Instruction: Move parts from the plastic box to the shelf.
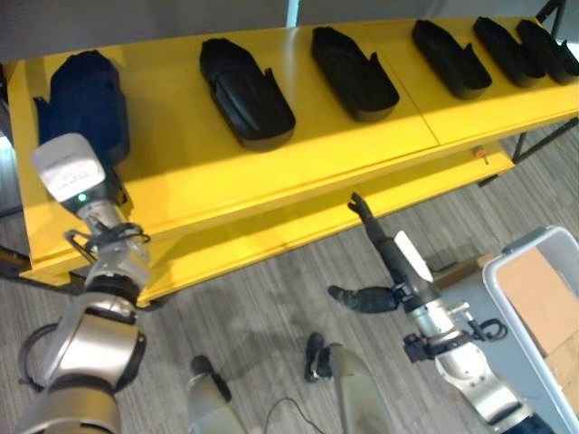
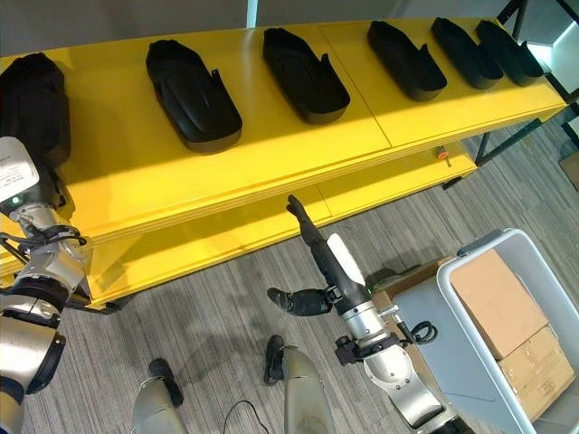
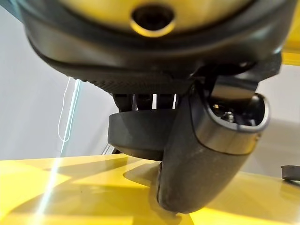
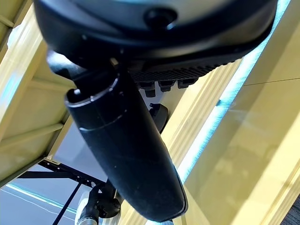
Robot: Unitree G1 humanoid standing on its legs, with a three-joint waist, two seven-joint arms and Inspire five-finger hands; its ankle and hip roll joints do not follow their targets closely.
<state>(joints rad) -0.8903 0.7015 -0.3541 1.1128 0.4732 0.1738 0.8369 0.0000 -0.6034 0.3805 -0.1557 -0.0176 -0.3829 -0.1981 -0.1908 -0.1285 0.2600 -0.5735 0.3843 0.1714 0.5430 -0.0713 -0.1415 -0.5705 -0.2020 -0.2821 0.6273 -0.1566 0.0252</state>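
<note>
Beside the grey plastic box [image 2: 507,262], nearest the robot, the right hand [image 2: 317,246] hangs empty, fingers straight, pointing at the yellow shelf [image 2: 271,154]. Farther off, at the shelf's left end, the left hand [image 3: 206,154] grips a black part [image 1: 86,99]; five more parts [image 2: 192,90] lie along the top

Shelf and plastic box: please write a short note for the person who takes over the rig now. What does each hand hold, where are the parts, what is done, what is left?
Left hand: on the leftmost black part at the left end of the yellow shelf; whether its fingers grip it cannot be told.
Right hand: open, empty, fingers straight, raised in front of the shelf edge.
Done: five more black parts lie in a row along the shelf top.
Plastic box: on the floor at the robot's right, holding cardboard boxes.
Left: free the left hand, return to the box.
</note>
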